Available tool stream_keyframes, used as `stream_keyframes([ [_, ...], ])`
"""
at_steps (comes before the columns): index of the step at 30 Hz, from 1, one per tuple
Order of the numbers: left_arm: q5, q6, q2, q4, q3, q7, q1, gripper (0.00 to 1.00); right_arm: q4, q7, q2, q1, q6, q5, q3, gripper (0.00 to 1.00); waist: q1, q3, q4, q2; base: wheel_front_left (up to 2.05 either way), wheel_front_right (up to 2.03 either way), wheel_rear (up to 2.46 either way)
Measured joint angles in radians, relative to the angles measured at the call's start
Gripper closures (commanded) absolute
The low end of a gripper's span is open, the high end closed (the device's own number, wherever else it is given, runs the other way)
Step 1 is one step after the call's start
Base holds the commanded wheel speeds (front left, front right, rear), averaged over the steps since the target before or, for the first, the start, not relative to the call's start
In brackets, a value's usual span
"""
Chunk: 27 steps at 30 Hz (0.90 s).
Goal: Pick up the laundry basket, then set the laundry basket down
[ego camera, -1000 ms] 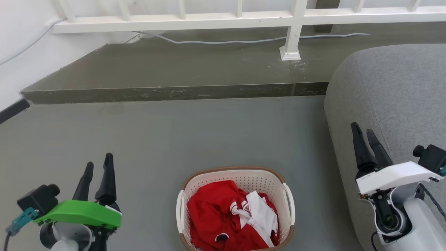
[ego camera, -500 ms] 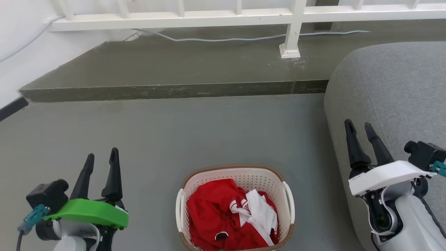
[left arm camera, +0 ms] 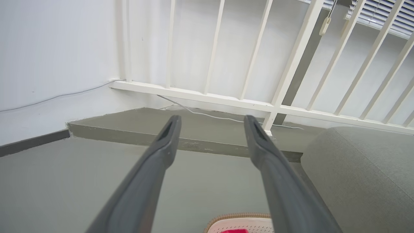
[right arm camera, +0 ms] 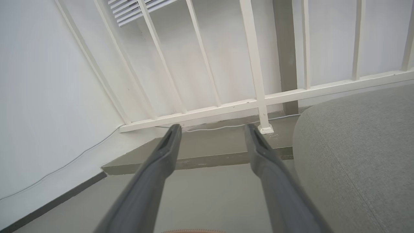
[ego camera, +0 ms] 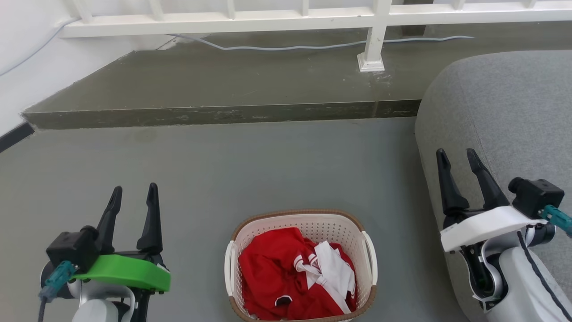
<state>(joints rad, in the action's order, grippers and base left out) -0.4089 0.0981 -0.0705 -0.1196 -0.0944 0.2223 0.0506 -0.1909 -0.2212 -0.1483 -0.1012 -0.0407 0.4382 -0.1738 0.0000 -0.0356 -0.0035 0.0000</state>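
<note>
The laundry basket (ego camera: 363, 268), cream-white and perforated with a brown woven rim, stands on the grey floor at the bottom middle of the head view, holding red and white clothes (ego camera: 290, 277). Its rim (left arm camera: 239, 216) also peeks in at the bottom of the left wrist view. My left gripper (ego camera: 134, 193) hangs open to the basket's left, apart from it, fingers pointing away. My right gripper (ego camera: 457, 156) is open to the basket's right, beside the grey sofa, also apart. In the wrist views, the left gripper (left arm camera: 212, 121) and right gripper (right arm camera: 212, 129) hold nothing.
A grey sofa (ego camera: 505, 116) fills the right side, close behind the right arm. A raised concrete step (ego camera: 223, 114) crosses ahead, with a white railing (ego camera: 286, 18) and a cable (ego camera: 313, 44) on it. A white wall (ego camera: 27, 67) stands on the left.
Both grippers have stayed open and turned slightly. The head view has tilted a little, shifting the whole scene upward. The basket has not moved.
</note>
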Motion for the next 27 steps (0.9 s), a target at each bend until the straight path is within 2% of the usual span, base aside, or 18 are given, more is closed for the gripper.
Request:
stream_keyframes([
  [10,0.111,0.009,0.004,0.011,-0.004,0.027,0.005,0.00,0.001,-0.031,0.007,-0.014,0.000,-0.105,-0.003,0.00,0.0000,-0.005,-0.003,0.0000,0.00,0.00,0.00],
  [27,0.123,0.017,0.016,0.021,0.006,0.028,0.007,0.00,-0.012,-0.031,0.027,-0.014,-0.002,-0.124,0.020,0.00,0.0000,-0.019,-0.006,0.0000,0.00,0.00,0.00],
])
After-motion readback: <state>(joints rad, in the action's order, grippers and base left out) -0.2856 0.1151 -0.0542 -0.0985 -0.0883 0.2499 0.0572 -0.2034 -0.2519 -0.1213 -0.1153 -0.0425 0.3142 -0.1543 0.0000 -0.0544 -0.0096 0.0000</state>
